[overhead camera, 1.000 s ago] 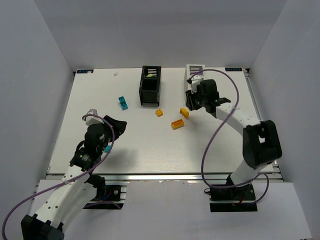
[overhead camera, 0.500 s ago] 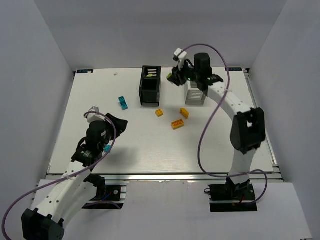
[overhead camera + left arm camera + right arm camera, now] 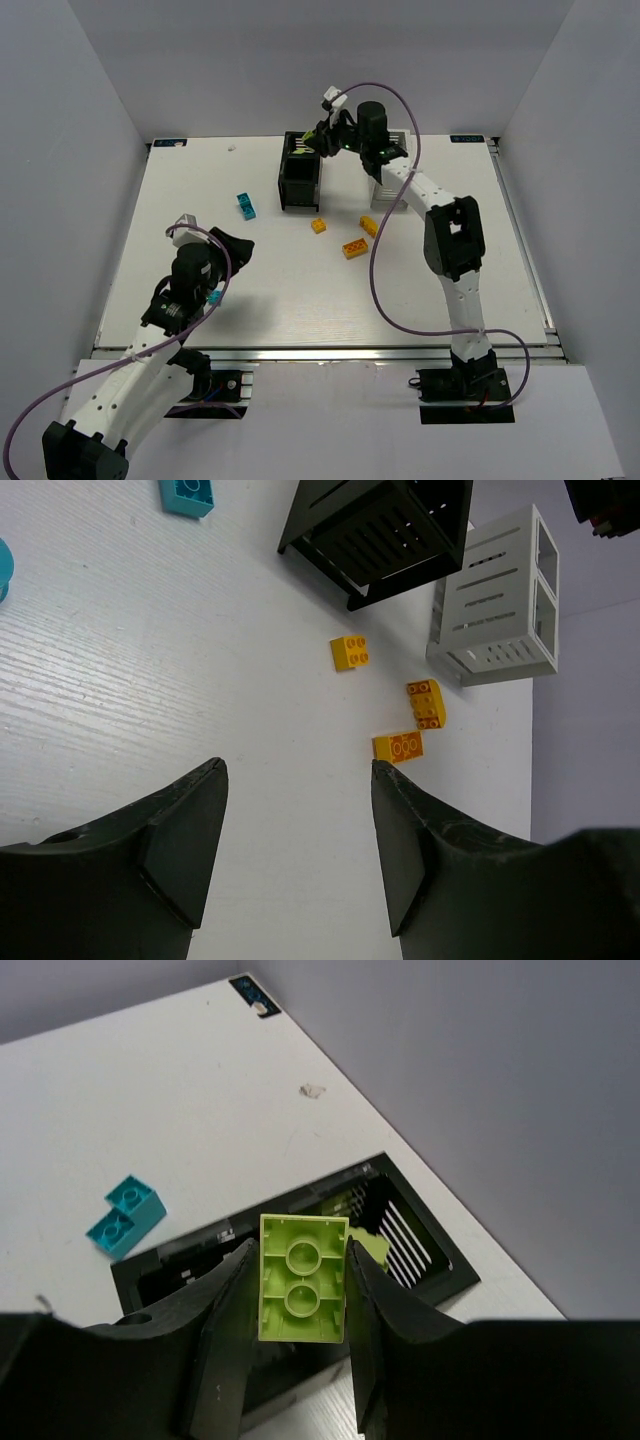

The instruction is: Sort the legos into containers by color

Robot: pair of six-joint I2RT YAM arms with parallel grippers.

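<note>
My right gripper point(image 3: 316, 141) point(image 3: 298, 1250) is shut on a lime green lego point(image 3: 302, 1278), seen from its hollow underside. It hangs over the open top of the black container point(image 3: 300, 178) point(image 3: 448, 1272), where another lime piece point(image 3: 372, 1247) lies inside. The white container point(image 3: 386, 192) point(image 3: 500, 600) stands just right of the black one, partly behind the right arm. Three orange legos point(image 3: 318, 225) point(image 3: 369, 226) point(image 3: 355, 248) lie in front of the containers. Cyan legos point(image 3: 246, 206) point(image 3: 125, 1217) lie left of the black box. My left gripper point(image 3: 236, 247) point(image 3: 297, 768) is open above bare table, holding nothing.
White walls close in the table point(image 3: 300, 300) on the left, back and right. A purple cable point(image 3: 385, 270) loops from the right arm over the table's right half. A small white scrap point(image 3: 231, 147) lies by the back edge.
The right arm has swung left with the lime lego, from beside the white container to above the black one. The left arm has barely moved.
</note>
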